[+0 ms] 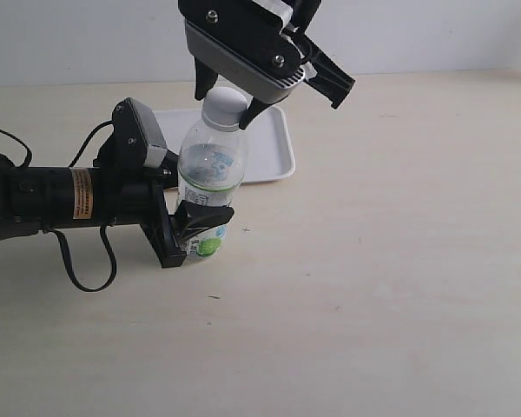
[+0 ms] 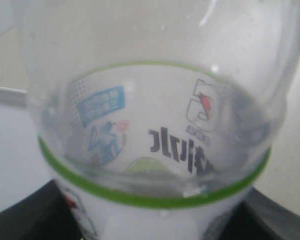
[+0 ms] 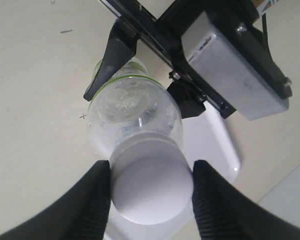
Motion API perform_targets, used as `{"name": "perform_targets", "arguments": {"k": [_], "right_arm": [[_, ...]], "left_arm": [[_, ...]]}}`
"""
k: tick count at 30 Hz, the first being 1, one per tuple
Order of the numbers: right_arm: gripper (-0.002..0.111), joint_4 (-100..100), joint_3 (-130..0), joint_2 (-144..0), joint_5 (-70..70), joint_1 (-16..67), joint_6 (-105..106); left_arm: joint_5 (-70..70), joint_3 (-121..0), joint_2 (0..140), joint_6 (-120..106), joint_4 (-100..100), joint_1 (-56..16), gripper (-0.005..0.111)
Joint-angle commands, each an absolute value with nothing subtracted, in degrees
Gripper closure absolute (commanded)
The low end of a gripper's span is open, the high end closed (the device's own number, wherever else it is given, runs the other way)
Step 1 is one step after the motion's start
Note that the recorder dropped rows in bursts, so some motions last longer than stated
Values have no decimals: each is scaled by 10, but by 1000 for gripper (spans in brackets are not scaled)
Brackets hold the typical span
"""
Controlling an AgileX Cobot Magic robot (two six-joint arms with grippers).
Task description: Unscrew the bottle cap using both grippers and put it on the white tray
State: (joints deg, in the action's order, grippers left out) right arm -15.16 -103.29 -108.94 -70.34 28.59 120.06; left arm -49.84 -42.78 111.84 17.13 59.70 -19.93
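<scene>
Bottle (image 1: 210, 169) upright, cap (image 1: 226, 104) on, tray (image 1: 269, 149) behind

My left arm (image 1: 61, 195) lies level, reaching in from nine o'clock with its jaws clamped around the lower part of the bottle (image 1: 210, 165), while my right arm (image 1: 243, 43) hangs down from twelve o'clock, its jaws pressed on either side of the bottle cap (image 1: 225, 102).
</scene>
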Motion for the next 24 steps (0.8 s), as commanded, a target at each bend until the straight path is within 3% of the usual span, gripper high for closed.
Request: {"name": "perform_targets", "arguments": {"k": [1,6,11,24], "right_arm": [[50,-172,-1037,-1087,-700,287,1213],[29,-194,-1037,-1087,-700,287,1213],[18,-195,-1037,-1087,-697,287,1177],[15,-174,-1037,-1072,-664,287,719]], "left_arm": [[-515,-428,1113,184,593,-201,107],[-515,-428,1113,184,593,-201,107],[-515,-428,1113,184,593,-201,107],[-516,-428,1113,182,592,-201,107]]}}
